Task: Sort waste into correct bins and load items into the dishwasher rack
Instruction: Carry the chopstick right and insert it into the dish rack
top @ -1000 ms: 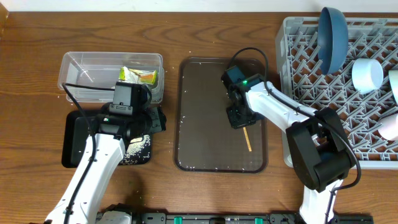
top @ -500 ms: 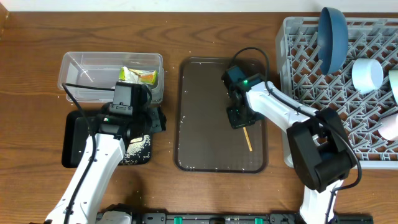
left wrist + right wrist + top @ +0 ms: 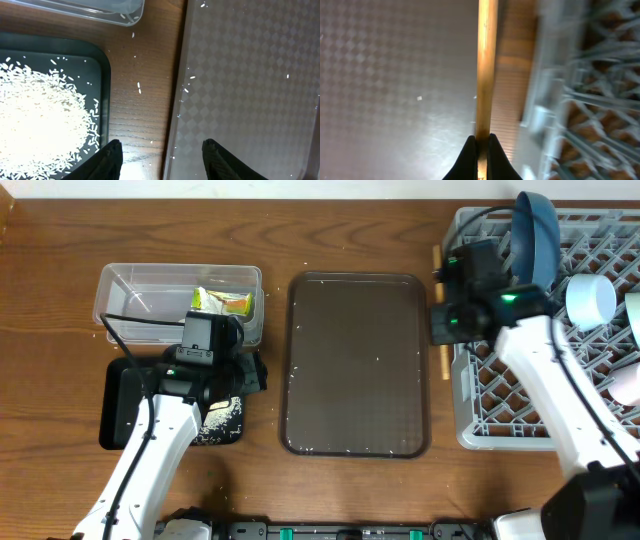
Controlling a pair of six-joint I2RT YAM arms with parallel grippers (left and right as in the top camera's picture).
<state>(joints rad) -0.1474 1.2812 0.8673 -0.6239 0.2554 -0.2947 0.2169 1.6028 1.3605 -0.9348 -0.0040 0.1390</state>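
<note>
From above, the right claw (image 3: 443,320) is clamped on the wooden stick (image 3: 446,366), held along the brown tray (image 3: 355,360)'s right edge, just beside the rack (image 3: 600,430)'s left wall. The dark-blue bowl (image 3: 537,235) stands close behind. A second ago the stick lay on that tray; the left claw (image 3: 250,372) has not moved. The left wrist view shows the left claw (image 3: 162,160), fingers apart, above bare tabletop (image 3: 145,117) between the black tray (image 3: 102,65), heaped with rice (image 3: 40,120), and the brown tray. In the right wrist view the stick (image 3: 486,65) runs out of frame and the rack (image 3: 580,100) is blurred.
</note>
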